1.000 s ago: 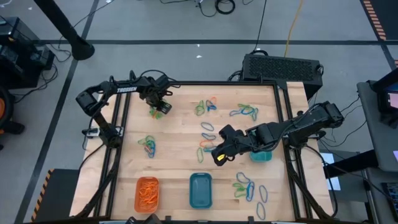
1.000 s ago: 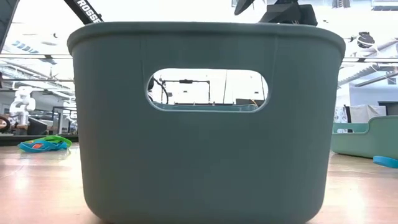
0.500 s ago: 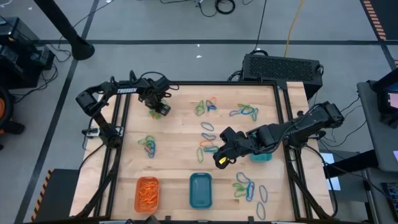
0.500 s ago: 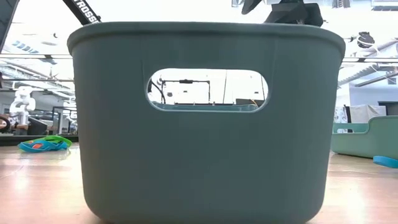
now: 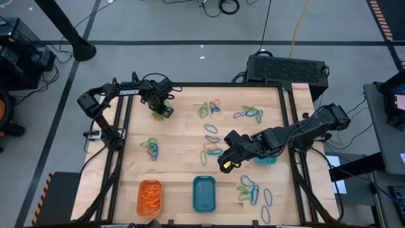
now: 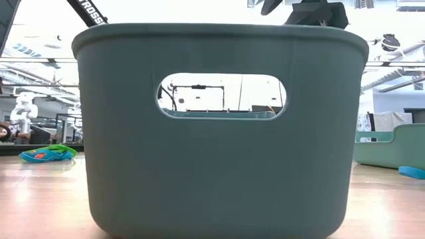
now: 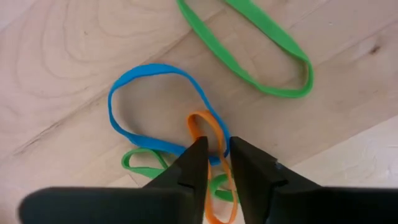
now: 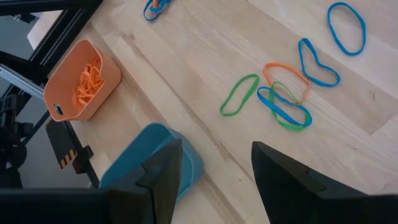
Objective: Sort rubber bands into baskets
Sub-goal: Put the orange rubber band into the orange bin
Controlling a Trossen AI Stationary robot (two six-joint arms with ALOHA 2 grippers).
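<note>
- We see the left gripper (image 5: 163,111) low at the bench's (image 5: 183,158) far left corner, over a small clump of bands.
- Its wrist view shows the left gripper (image 7: 214,149) pinching an orange band (image 7: 208,134); the fingers (image 7: 193,163) are nearly together, with the loop between the tips, on the wood.
- A blue band (image 7: 140,102) overlaps that orange one; a green band (image 7: 261,43) lies just beside, apart from the tips.
- The right gripper (image 5: 223,158) hangs mid-bench with its jaws spread, holding nothing; in its wrist view the fingers (image 8: 165,171) stand well apart.
- The orange basket (image 5: 150,197) sits at the near left edge, with orange bands inside.
- The blue basket (image 5: 204,193) sits at the near edge, middle.
- The teal basket (image 5: 266,159) is near the right edge, partly under the right arm.
- Loose bands (image 5: 248,114) lie scattered across the far half, the left side and the near right corner.
- The low view is filled by one basket wall (image 6: 219,166).
</note>
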